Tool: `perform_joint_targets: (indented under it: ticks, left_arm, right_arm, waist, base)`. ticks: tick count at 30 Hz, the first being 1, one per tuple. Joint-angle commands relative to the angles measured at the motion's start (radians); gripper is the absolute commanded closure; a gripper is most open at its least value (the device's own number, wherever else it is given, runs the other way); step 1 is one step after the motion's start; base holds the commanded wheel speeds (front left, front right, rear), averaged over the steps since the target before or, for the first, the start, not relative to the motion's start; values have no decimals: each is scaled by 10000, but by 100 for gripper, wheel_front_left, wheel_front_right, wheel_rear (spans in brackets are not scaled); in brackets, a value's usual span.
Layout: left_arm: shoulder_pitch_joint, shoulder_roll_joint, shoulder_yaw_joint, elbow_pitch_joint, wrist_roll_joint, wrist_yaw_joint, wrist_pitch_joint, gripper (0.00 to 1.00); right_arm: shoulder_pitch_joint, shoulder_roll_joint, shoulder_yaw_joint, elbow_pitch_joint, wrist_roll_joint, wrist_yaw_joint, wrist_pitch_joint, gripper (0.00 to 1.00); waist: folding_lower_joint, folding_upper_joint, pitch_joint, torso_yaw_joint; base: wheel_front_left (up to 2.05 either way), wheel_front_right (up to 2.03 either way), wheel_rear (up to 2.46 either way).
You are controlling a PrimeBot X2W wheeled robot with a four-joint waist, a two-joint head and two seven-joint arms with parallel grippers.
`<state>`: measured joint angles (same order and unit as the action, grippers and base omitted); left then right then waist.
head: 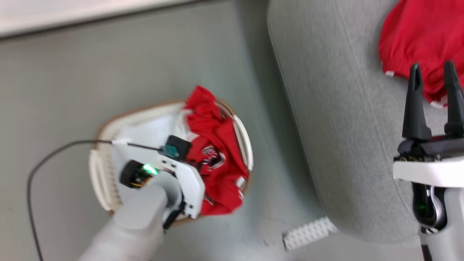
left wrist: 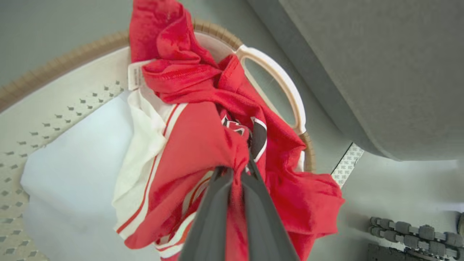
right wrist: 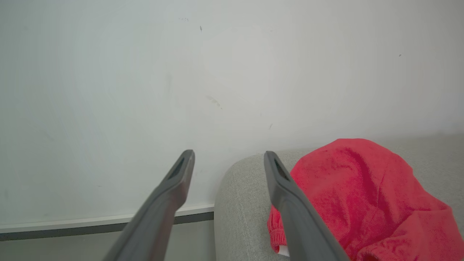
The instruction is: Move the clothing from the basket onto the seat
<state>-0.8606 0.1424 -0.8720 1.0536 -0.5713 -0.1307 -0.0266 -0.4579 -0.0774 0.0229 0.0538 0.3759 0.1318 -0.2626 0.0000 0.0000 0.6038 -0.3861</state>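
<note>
Down at my left side, my left gripper (left wrist: 235, 168) is reaching into the basket (head: 103, 170) with its two fingers clamped together on a fold of the clothing (left wrist: 203, 145), the red cloth bunching up between them. That heap of red jerseys with white trim and white lining is lying against the basket's side nearest the seat (head: 344, 127), and one end is draping over the brown rim at the far edge, beside the white handle (left wrist: 284, 86). The basket's pale bottom is showing on the other side. A thin black cable (head: 54, 154) is running from my wrist over the opposite rim and out across the grey floor (head: 145, 65). The basket is standing on that floor near the seat's rounded edge, apart from it, and a white perforated strip (head: 308, 232) is lying on the floor at that edge. Over the seat, my right gripper (head: 431, 69) is hovering with its fingers spread wide and holding nothing. Beyond its tips another red garment (head: 417, 32) is lying crumpled on the seat, close to its rounded end, and a pale wall (right wrist: 145, 72) is rising behind
</note>
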Motion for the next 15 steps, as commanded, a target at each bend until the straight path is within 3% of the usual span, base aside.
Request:
perform_joint_targets:
  ticks: [1,8,15]
  left_arm:
    - [236,-102,-52,-100,-124,6,-189,100]
    - [715,-538,-298,-816,-862,5,-1218,100]
    - [957,-559,-371,-1898,-1454,6,-1896,100]
  right_arm:
    - [248,-163,-74,55,-28,-22,-30,0]
    - [872,-739,-196,339,51,-22,-30,0]
    - [1588,-1178,-161,599,272,-22,-30,0]
  waist:
    - [0,0,-1203,744]
    - [0,0,-3034,1434]
    - [0,0,-4533,2049]
  base:
    - [0,0,0]
    - [0,0,0]
    - [0,0,0]
